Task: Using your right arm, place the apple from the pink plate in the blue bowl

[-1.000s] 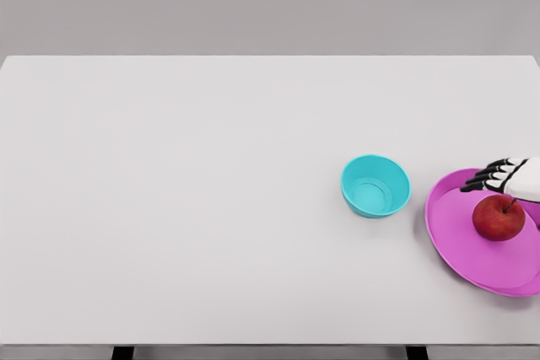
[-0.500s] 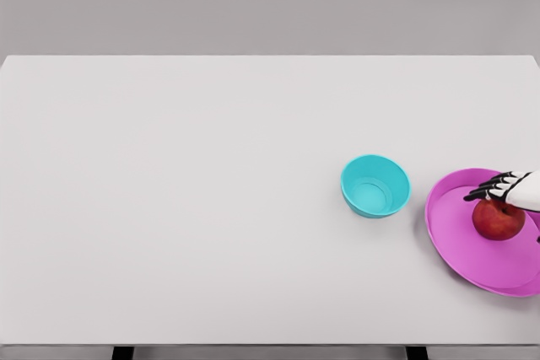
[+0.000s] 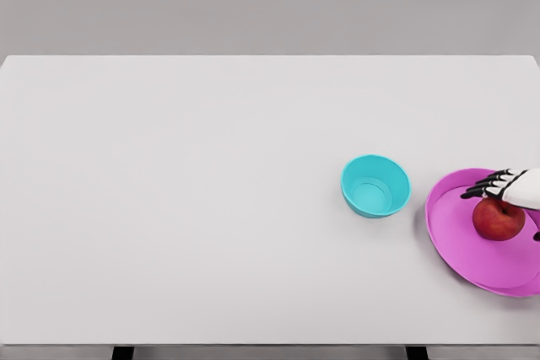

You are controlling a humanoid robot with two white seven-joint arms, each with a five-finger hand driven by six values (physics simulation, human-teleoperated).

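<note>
On the pink plate, the apple is covered from above by the right hand, fingers spread, nothing gripped yet. Blue bowl is placed just beside the plate, so transfer is judged short.

Right hand over apple on pink plate

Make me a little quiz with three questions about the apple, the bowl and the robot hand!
1. Where is the apple?
A. in the bowl
B. on the pink plate
C. on the bare table

2. What colour is the bowl?
A. blue
B. yellow
C. black

3. What is inside the bowl?
A. an apple
B. a spoon
C. nothing

Answers: 1 B, the apple sits on the plate, with the right hand just above it. 2 A, the bowl is light blue. 3 C, its bottom shows bare.
</note>
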